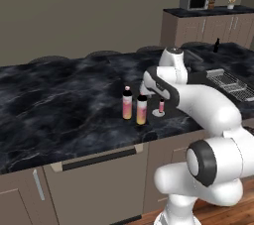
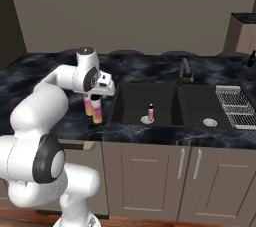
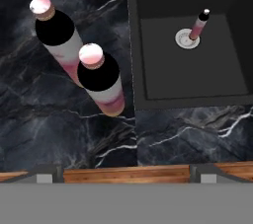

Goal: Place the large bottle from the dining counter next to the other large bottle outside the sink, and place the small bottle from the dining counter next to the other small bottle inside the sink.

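pincer [image 3: 126, 171] – hangs empty, jaws apart, above two large bottles [image 3: 101, 77] upright, side by side on bench [image 1: 59, 105] beside sink [image 2: 142, 102] | small bottle [image 1: 216, 45] – upright, far across bench, well apart | other small bottle [image 3: 200, 23] – standing at drain

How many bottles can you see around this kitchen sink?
4: two tall pink-yellow bottles side by side on the counter left of the sink, a tiny pink bottle inside it, a small black bottle far across the counter.
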Robot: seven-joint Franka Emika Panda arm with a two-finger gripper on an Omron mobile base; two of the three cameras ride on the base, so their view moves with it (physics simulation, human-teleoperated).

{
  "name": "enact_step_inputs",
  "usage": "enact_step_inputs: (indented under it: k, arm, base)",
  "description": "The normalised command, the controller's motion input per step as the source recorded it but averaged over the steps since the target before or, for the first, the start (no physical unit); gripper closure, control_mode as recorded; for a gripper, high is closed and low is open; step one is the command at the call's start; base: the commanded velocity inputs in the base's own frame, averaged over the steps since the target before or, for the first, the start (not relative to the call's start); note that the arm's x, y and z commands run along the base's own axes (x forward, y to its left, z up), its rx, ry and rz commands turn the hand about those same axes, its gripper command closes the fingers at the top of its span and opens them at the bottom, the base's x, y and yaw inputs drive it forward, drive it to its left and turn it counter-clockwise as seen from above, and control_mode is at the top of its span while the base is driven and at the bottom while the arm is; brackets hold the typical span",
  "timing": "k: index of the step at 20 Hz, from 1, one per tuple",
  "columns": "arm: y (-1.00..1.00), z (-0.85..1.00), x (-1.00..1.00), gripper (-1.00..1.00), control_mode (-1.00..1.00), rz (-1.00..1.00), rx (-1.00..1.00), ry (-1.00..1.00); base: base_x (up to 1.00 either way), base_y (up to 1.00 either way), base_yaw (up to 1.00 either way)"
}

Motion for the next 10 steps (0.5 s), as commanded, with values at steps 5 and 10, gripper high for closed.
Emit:
enact_step_inputs:
  k: [5,10]
  arm:
    - [0.0,0.0,-0.39,-1.0,-1.0,0.04,-0.01,0.0]
    - [0.0,-0.09,-0.13,-1.0,-1.0,0.02,-0.02,0.0]
  base:
    - [0.0,0.0,0.0]
    - [0.0,0.0,0.0]
